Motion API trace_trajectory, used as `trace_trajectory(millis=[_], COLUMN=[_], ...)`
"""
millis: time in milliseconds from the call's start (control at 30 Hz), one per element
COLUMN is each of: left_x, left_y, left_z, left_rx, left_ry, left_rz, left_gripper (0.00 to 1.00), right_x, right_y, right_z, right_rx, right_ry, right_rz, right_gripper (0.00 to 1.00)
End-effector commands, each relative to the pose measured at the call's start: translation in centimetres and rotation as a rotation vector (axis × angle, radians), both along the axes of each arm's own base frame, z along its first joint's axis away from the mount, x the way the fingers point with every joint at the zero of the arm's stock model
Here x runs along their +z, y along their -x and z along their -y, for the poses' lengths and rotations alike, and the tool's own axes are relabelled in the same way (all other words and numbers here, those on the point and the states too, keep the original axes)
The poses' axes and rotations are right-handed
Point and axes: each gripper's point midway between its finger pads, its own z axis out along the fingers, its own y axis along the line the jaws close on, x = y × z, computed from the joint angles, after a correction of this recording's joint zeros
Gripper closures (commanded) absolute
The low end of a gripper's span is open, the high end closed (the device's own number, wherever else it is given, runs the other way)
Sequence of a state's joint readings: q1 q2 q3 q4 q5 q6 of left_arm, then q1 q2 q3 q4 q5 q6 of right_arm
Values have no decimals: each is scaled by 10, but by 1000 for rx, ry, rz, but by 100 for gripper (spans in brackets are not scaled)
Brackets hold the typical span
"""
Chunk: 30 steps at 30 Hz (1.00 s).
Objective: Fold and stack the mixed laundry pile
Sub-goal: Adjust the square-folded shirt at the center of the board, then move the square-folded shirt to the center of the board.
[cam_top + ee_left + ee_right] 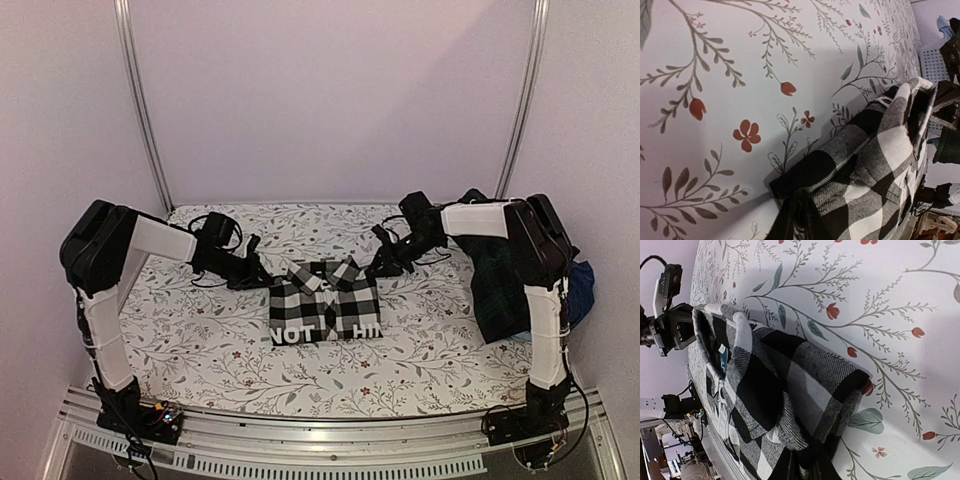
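Holds in the left fingers (789,224) one shoulder corner of the black-and-white checked flannel shirt (325,303), pinched narrow on a fold of cloth. Holds the opposite shoulder corner in the right fingers (807,466), likewise closed down on bunched fabric. Lies in the middle of the tabletop, collar to the far side, folded to a compact rectangle with white lettering along the near edge.

Could undo that fold if raised unevenly: thin pinches at two corners only, so likely to slip from one side and swing or fall open. Could pull the layers apart by spreading the arms, or crumple the collar by bringing them together. Could drag up the white floral-printed tabletop covering (200,340) if caught beneath the cloth; cannot tell from either wrist view whether any is pinched.

Leaves a dark green-navy plaid garment (498,285) heaped at the right edge, close beside the right arm, with a blue piece (582,285) just beyond it at the side. Sits well apart from the shirt, yet crowds that arm, so liable to snag on a wide swing to the right.
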State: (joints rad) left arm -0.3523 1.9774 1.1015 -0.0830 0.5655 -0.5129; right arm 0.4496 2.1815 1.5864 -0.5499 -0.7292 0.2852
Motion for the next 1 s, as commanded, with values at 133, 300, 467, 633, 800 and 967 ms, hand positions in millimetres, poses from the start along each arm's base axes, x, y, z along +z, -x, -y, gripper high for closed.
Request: trace_trajectory(millis=[133, 300, 467, 633, 800, 967], left_x=[44, 95, 101, 65, 6, -40], left_y=[-28, -11, 29, 70, 100, 109], left_z=[-17, 1, 54, 124, 159, 118], left_rx=[66, -1, -97, -182, -211, -161], left_ry=[-158, -260, -326, -361, -542, -646], left_rz=[186, 310, 309, 211, 100, -11], left_gripper=[32, 0, 0, 0, 0, 0], right_x=[19, 92, 138, 159, 159, 159], right_y=[-17, -29, -31, -23, -7, 3], right_z=[1, 13, 41, 66, 70, 72], right_rx=[-34, -80, -153, -208, -189, -181], right_ry=[40, 11, 2, -6, -18, -29], right_rz=[71, 213, 291, 314, 311, 304], right_gripper=[49, 28, 20, 19, 19, 19])
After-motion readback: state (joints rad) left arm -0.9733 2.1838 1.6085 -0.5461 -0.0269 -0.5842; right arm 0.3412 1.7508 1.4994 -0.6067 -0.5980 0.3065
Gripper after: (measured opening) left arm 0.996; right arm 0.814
